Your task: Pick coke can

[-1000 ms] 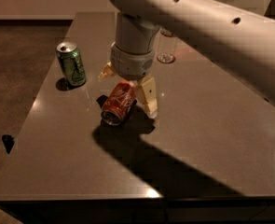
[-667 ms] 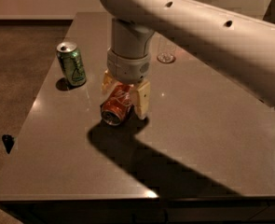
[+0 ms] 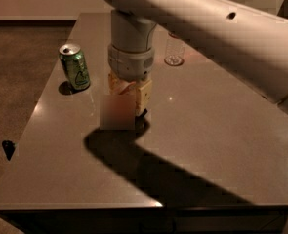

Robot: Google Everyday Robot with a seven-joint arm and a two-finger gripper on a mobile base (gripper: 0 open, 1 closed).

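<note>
— Where is the gripper [image 3: 129, 99]?

— Down low over the dark table [image 3: 221, 130], at the end of the white arm [image 3: 207, 28] that reaches in from the upper right.

— And the coke can [image 3: 117, 112]?

— Directly under the gripper and just towards the camera, on the tabletop. It shows only as a blurred reddish patch.

— Is the gripper clamped on it?

— I cannot tell; the blur hides where they meet.

— Anything else close by?

— A green can [image 3: 75, 67] stands upright to the gripper's left in the view, clearly apart. A clear drinking glass [image 3: 174, 53] stands behind the gripper to the right, partly hidden by the arm.
</note>
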